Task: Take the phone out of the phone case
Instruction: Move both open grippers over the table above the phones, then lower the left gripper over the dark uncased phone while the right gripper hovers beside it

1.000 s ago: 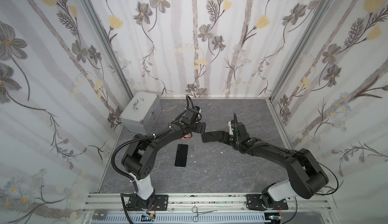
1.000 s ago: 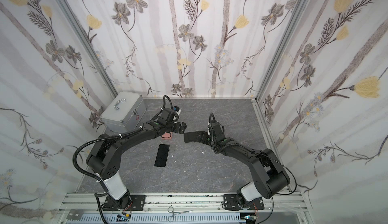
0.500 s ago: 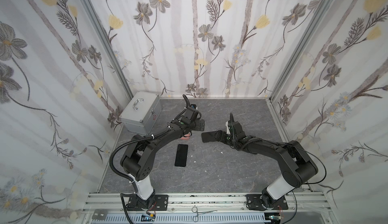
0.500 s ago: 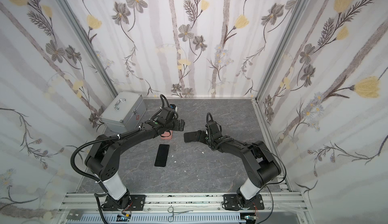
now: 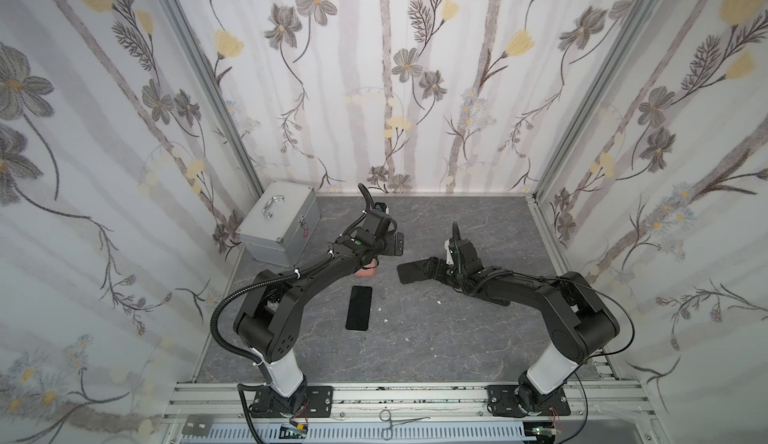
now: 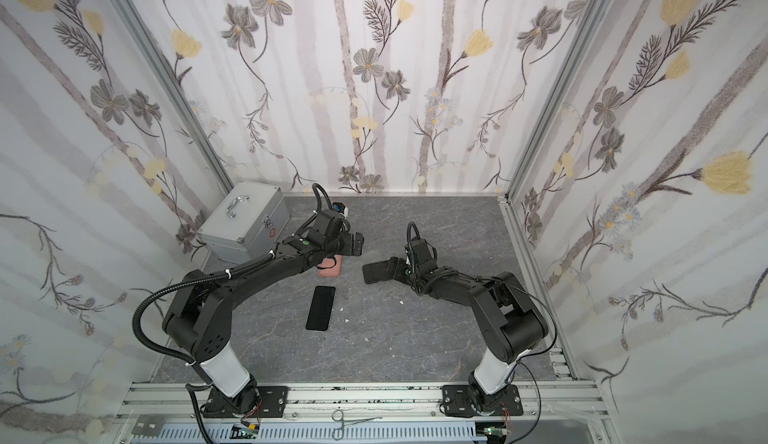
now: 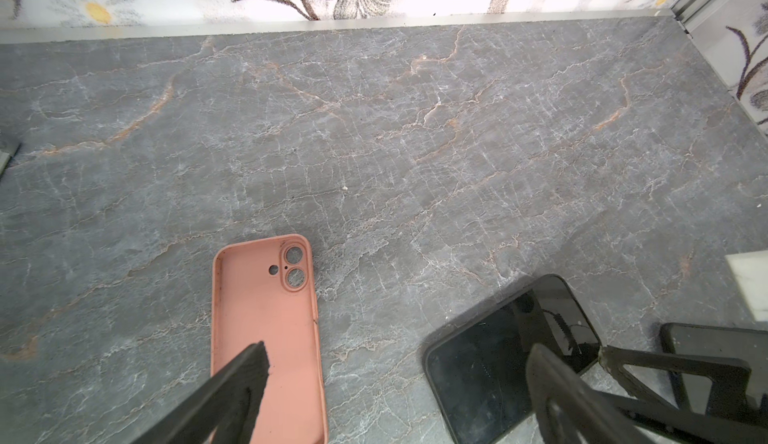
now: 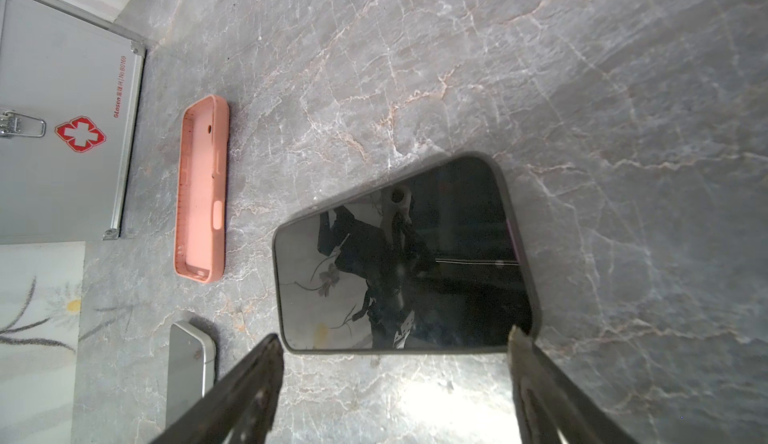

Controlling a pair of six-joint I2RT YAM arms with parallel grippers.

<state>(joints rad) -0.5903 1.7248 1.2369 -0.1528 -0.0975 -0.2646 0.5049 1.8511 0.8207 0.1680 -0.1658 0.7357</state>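
The salmon-pink soft phone case [image 7: 266,329] lies empty on the grey marbled desk [image 7: 415,130] under the wide-apart left pincer [image 7: 397,352], while the right pincer [image 8: 395,336] is open at the glossy black phone [image 8: 415,254], clear of the case, so the removal looks done.

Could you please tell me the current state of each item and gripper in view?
Pink case: empty, lying open side up on the table.
Bare phone: flat on the table, beside the pink case, untouched.
Second phone: flat on the table by the right gripper, screen dark.
First-aid box: lid shut.
Left gripper: open, empty, above the pink case.
Right gripper: open, empty, at the second phone.
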